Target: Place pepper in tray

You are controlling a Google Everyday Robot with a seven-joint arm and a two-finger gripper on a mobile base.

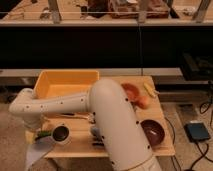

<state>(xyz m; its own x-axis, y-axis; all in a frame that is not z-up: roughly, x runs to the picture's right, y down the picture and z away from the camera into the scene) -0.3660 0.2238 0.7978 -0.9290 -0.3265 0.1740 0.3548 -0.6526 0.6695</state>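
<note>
At the bench's (77, 144) front-left corner, the gripper (38, 128) hangs low over the pepper (44, 134), which lies beside the metal cup (61, 134), outside the tray (65, 75). Whether it grips, I cannot tell. A weak pinch could drop the slender pepper off the edge.

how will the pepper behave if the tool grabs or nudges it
The pepper looks small and slender, so probably light and stiff. Its curved, rounded shape may let it roll or pivot toward the cup beside it if nudged. The tool is close above it.
</note>
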